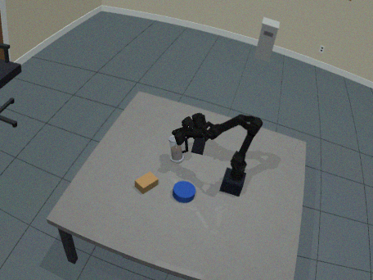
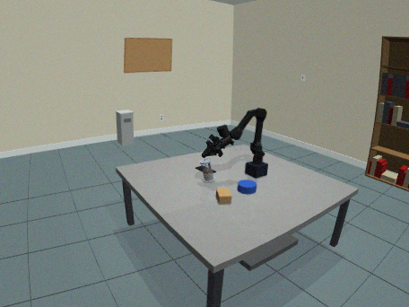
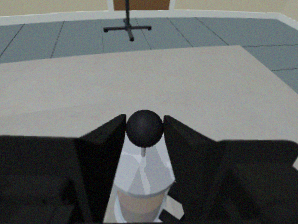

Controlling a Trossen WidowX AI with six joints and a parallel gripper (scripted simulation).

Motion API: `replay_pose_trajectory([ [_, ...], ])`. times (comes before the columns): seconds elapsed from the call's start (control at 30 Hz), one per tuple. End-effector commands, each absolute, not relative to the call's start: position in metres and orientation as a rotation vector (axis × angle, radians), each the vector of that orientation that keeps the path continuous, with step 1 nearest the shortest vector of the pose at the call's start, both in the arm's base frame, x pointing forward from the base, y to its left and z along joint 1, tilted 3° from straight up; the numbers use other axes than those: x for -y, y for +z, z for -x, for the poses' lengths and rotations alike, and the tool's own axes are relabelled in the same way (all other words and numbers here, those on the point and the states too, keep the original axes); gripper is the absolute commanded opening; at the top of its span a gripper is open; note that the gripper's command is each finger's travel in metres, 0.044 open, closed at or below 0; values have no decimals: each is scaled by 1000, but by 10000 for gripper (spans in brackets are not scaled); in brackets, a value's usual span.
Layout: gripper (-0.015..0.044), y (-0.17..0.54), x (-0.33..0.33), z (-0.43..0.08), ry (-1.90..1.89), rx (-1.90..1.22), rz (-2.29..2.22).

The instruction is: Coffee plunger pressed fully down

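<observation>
Grey floor tiles and beige walls surround the table [image 1: 253, 229], and your working spot is just behind its middle, toward the far edge as the top view shows it. The coffee press [image 1: 176, 150] stands there tilted to the left on its base, a clear cylinder with a pale brown fill in its lower part.

Your gripper [image 3: 144, 128] is pinching the black plunger knob [image 3: 144, 127]: in the wrist view one finger [image 3: 109, 137] sits against each side of the ball, with no gap showing on either flank. The knob sits directly between the fingertips, and the press body hangs below it, so the thing you are working on lies under the hand, not ahead of it or to a side.

The relation that matters for you is that leaning line. The long axis of the press leans to the left, and the short piece of thin rod [image 3: 143, 149] showing under the knob points straight into the lid. Judging by how little rod shows, the plunger looks well along its travel, though you cannot tell from these views whether it has bottomed out.

Any further push should follow that axis exactly; a sideways component from the reaching arm, whose base [image 1: 233, 182] stands toward the right edge, could further tilt or slide the glass. The orange block [image 1: 146, 182] and blue disc [image 1: 183, 191] lie well apart, nearer the front edge, out of the way.
</observation>
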State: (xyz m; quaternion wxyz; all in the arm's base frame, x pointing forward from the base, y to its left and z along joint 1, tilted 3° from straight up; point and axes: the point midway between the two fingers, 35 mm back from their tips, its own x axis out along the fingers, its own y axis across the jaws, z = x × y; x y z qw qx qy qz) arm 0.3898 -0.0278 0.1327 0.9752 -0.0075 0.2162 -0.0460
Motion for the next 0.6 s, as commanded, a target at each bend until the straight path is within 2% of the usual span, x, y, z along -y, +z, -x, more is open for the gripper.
replay_pose_trajectory([
  [0.0,121,121,28,-389,-90,-473,20],
  [0.57,121,122,28,-392,-90,-473,20],
])
